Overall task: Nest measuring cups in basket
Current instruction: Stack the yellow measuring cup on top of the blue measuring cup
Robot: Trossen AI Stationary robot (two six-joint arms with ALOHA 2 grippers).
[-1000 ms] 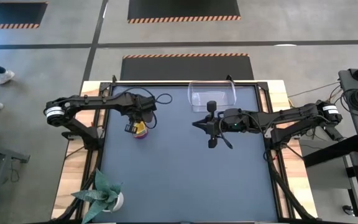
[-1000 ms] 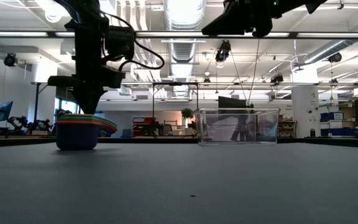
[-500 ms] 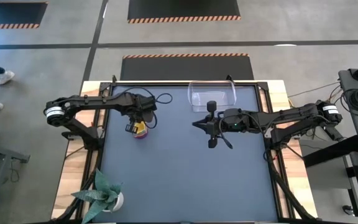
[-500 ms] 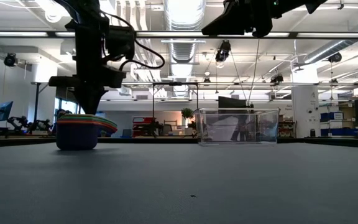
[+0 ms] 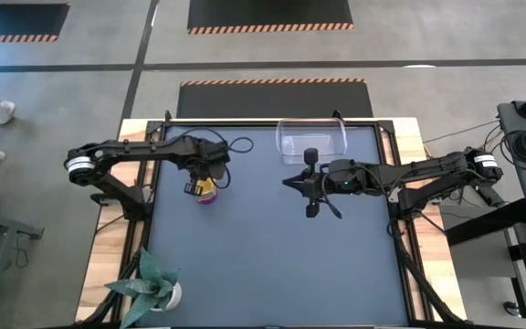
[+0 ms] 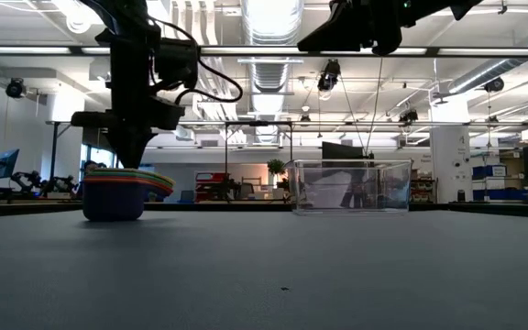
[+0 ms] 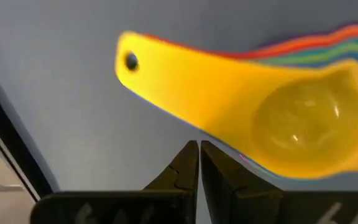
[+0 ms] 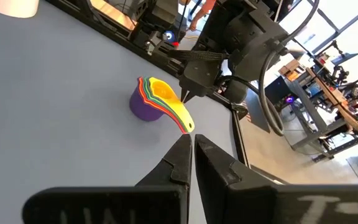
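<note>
Nothing had moved: my left gripper (image 5: 205, 180) hung, jaws nearly shut and empty, over the nested measuring cups (image 5: 206, 192), the basket (image 5: 312, 140) unfilled.

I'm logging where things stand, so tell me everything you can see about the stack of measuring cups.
The measuring cups sit nested in one upright stack on the dark table, at its left side, outside the clear basket. They look like glossy plastic: purple outermost, yellow innermost, with red, orange and green rims between. Their flat handles fan out together; the yellow one has a hanging hole. The left tool hangs shut just above the handles; whether it touches them is unclear.
</note>
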